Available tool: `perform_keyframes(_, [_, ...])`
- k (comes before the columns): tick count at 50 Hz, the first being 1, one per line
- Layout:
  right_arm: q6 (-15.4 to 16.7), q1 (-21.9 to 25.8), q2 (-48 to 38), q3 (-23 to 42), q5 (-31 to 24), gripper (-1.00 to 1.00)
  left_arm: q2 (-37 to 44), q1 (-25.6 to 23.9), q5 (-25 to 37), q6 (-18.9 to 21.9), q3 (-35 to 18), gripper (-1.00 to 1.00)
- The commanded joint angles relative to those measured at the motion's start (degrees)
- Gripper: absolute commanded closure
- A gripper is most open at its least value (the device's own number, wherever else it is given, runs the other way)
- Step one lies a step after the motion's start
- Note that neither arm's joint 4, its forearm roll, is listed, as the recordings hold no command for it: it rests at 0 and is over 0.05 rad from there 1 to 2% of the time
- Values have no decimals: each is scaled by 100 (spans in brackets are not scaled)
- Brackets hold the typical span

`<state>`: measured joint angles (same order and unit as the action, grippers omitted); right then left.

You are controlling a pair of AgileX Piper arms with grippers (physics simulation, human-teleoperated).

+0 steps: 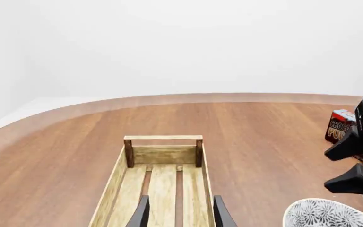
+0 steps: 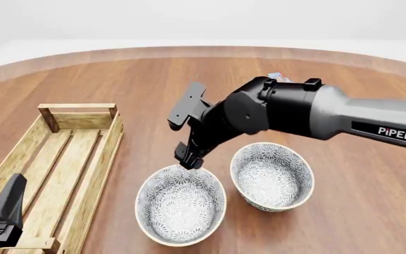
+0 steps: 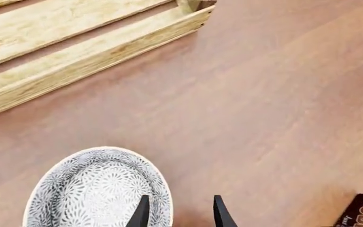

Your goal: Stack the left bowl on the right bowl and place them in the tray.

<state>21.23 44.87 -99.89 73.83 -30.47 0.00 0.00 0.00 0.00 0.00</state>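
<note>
A: Where's the right claw and how is it set?

B: It hangs over the far rim of the left bowl, fingers pointing down. In the right wrist view the two fingertips stand a little apart, one over the bowl's inside, one outside its rim. They hold nothing that I can see; whether they touch the rim I cannot tell.

A: What does the bowl look like?

B: White with a dense grey flower print inside and out and a pale rim. It sits upright on the table.

A: And next out from the claw?

B: The right bowl, same pattern, sits just beside the left one, under the right arm. The bowls are not stacked.

A: The tray?

B: The tray is a long light-wood crate with a slatted bottom and a raised crossbar at its far end. It lies well to the claw's left, with no bowl in it.

A: The left claw?

B: It is over the tray's near end, parted and holding nothing.

A: Anything else?

B: A small printed box lies beyond the right arm.
</note>
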Motion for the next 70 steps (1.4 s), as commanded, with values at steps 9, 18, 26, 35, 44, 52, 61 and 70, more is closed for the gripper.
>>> perform_keyframes(9, [-371, 310, -372, -324, 378, -100, 0, 0, 0, 0, 0, -100])
perform_keyframes(18, [-422, 271, -363, -419, 464, -100, 0, 0, 0, 0, 0, -100])
perform_keyframes(26, [-486, 272, -381, -553, 593, -100, 0, 0, 0, 0, 0, -100])
perform_keyframes(35, [-583, 255, -454, -667, 761, -100, 0, 0, 0, 0, 0, -100])
perform_keyframes(44, [-665, 241, -539, -723, 873, -100, 0, 0, 0, 0, 0, -100])
perform_keyframes(52, [-718, 220, -657, -781, 989, -100, 0, 0, 0, 0, 0, -100])
perform_keyframes(61, [-773, 198, -704, -841, 1060, -100, 0, 0, 0, 0, 0, -100])
perform_keyframes(70, [-825, 209, -787, -859, 1103, -100, 0, 0, 0, 0, 0, -100])
